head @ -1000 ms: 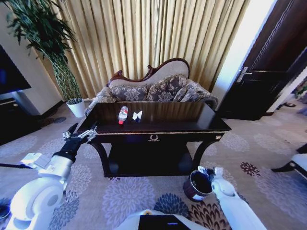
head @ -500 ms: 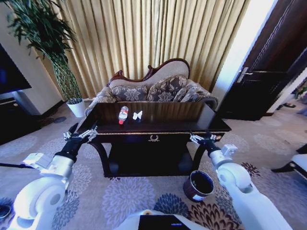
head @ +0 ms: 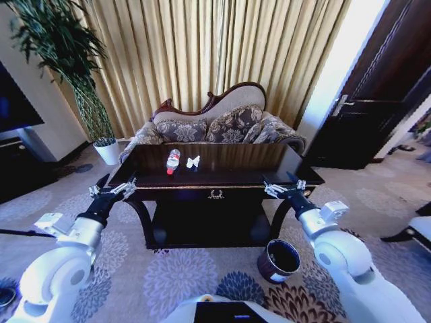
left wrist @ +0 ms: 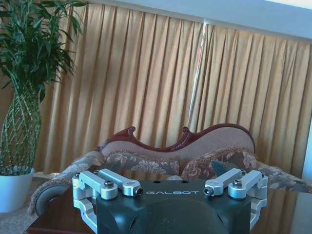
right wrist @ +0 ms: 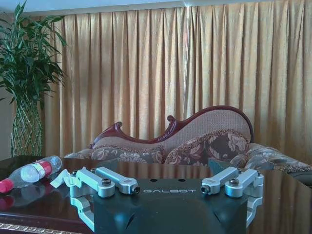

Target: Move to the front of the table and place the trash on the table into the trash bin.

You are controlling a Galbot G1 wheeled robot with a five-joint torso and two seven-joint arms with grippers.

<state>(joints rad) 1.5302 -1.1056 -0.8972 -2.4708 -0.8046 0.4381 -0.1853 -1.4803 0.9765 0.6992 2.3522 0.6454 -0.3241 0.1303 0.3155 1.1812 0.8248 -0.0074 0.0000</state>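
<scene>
1. The left gripper hovers off the dark counter's left front corner, fingers spread wide, holding nothing.
2. The right gripper hangs at the right front edge, fingers equally wide and bare.
3. The bottle and crumpled paper lie left of centre.
4. The trash bin sits on open carpet beside the right leg; a sofa backs the counter.
</scene>
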